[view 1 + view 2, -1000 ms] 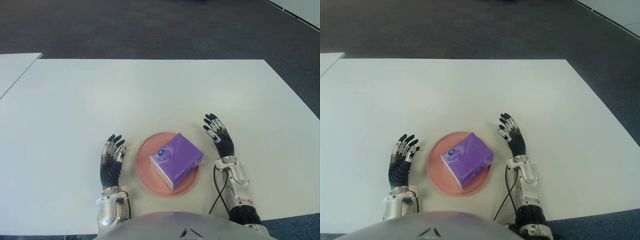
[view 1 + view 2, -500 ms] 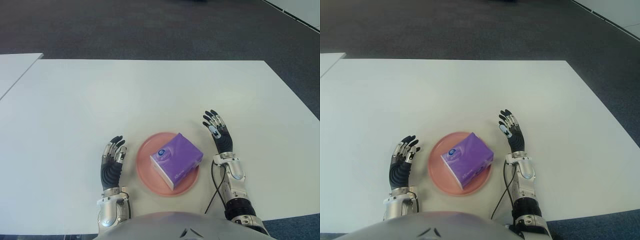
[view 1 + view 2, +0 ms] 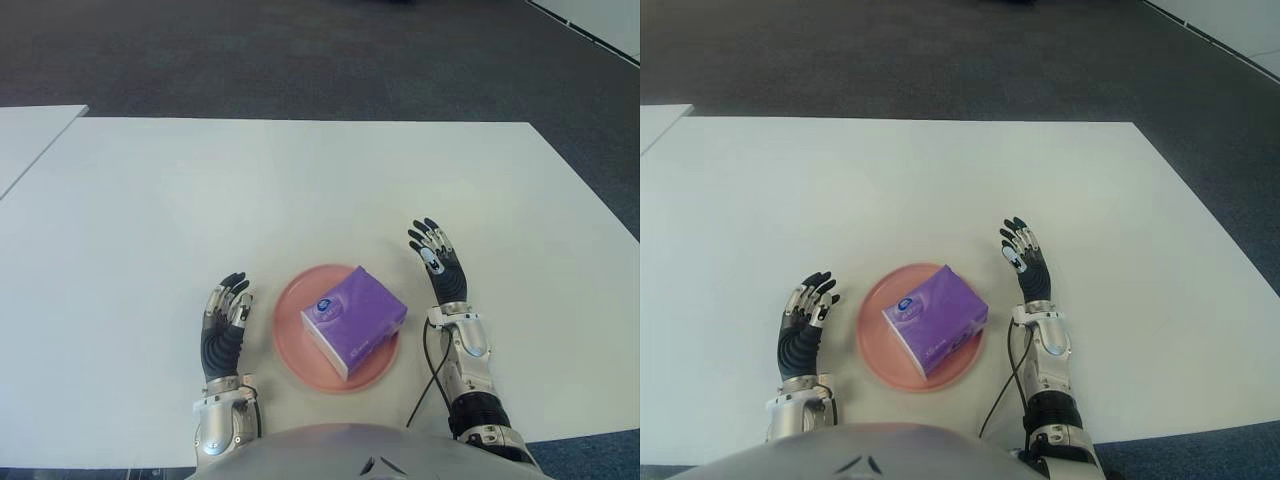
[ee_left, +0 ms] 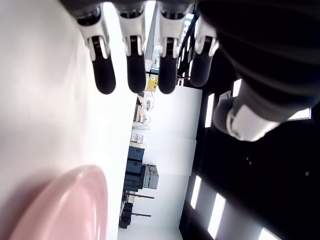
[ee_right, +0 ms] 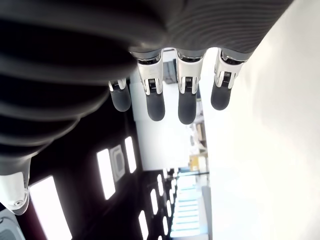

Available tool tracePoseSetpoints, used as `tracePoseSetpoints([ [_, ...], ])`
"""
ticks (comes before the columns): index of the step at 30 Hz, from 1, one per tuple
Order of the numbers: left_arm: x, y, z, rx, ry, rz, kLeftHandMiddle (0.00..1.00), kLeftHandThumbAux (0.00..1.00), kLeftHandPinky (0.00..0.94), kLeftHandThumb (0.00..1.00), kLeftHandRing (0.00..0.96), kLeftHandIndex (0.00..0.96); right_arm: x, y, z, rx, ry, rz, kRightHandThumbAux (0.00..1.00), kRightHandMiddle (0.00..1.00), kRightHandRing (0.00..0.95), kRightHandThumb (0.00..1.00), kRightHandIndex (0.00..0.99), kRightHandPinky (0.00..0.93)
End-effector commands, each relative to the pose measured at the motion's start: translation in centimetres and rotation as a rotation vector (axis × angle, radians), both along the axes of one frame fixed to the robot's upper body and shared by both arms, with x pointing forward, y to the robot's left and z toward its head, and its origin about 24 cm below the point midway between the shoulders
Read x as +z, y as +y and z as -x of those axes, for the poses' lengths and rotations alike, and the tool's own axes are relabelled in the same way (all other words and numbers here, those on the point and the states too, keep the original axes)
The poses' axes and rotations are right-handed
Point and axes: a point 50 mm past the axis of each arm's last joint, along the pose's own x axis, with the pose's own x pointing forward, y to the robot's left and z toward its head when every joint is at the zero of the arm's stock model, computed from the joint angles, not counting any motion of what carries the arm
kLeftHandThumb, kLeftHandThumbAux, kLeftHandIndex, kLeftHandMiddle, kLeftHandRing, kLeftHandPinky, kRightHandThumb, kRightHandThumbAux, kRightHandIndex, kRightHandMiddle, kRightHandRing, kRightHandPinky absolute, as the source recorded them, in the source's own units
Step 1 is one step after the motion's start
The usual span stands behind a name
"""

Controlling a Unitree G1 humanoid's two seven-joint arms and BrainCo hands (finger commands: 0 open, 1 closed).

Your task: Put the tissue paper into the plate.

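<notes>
The purple tissue paper [image 3: 354, 321] pack is seen lying inside the pink plate [image 3: 296, 350], which sits on the white surface [image 3: 300, 190] near its front edge, between the two hands. The left hand [image 3: 224, 324] is shown just beside the plate's left rim with its fingers [image 4: 136, 55] stretched out and slightly apart, nothing being held. The right hand [image 3: 440, 266] is shown near the plate's right side, apart from it, its fingers [image 5: 186, 97] likewise extended and empty.
</notes>
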Motion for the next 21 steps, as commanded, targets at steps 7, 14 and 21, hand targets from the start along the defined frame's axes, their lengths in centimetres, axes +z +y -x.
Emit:
tracePoseSetpoints([
  [7, -2.1, 0.0, 1.6, 0.009, 0.154, 0.048, 0.208, 0.607, 0.253, 0.195, 0.209, 0.214, -6.1, 0.7, 7.1, -0.066, 0.284, -0.079, 0.488, 0.115, 0.096, 0.229, 0.088, 0.096],
  [14, -1.8, -0.1, 1.6, -0.01, 0.128, 0.061, 0.162, 0.62, 0.207, 0.231, 0.18, 0.112, -6.3, 0.5, 7.6, -0.069, 0.291, -0.088, 0.483, 0.068, 0.05, 0.225, 0.069, 0.053],
  [21, -1.7, -0.2, 1.6, -0.04, 0.134, 0.024, 0.057, 0.606, 0.072, 0.177, 0.062, 0.049, -6.2, 0.6, 8.0, -0.086, 0.274, -0.095, 0.49, 0.031, 0.009, 0.226, 0.047, 0.009],
])
